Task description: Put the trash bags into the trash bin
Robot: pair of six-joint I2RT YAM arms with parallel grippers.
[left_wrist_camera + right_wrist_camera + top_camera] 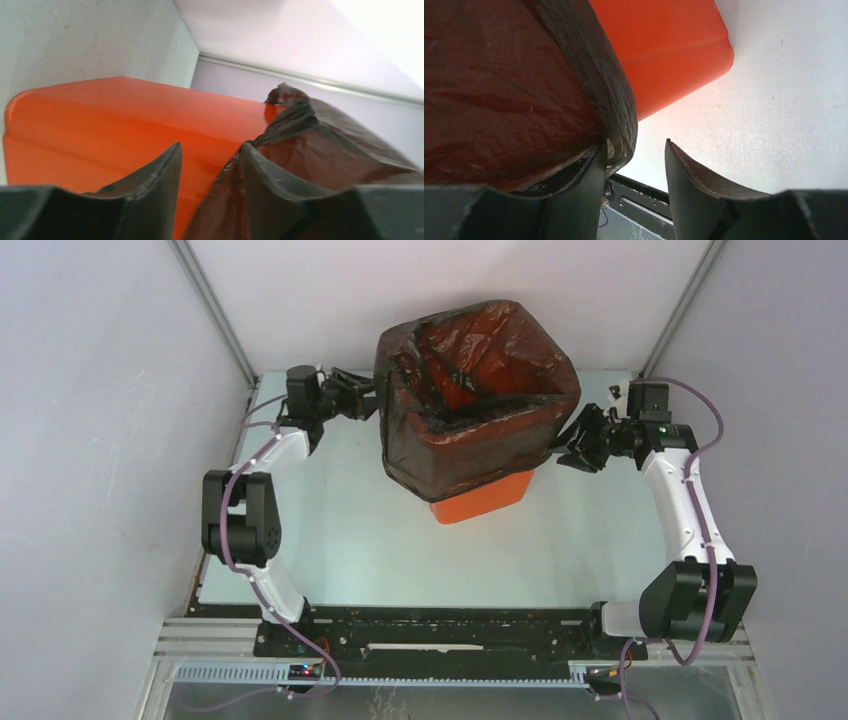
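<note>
The orange trash bin (482, 502) stands at the back middle of the table, tilted in the top view. The black trash bag (470, 390) lines its inside and is folded down over the rim, covering most of the outer walls. My left gripper (365, 400) is open at the bin's left side; in the left wrist view the bin wall (100, 125) is just ahead and the bag's edge (340, 145) lies behind the right finger of that gripper (210, 150). My right gripper (572, 448) is open at the bin's right side; the bag's hem (499, 90) lies against its left finger (589, 190), with the bin base (669, 50) beyond.
The pale table (330, 530) is walled on the left, back and right by white panels. The black rail with the arm bases (450, 635) runs along the near edge.
</note>
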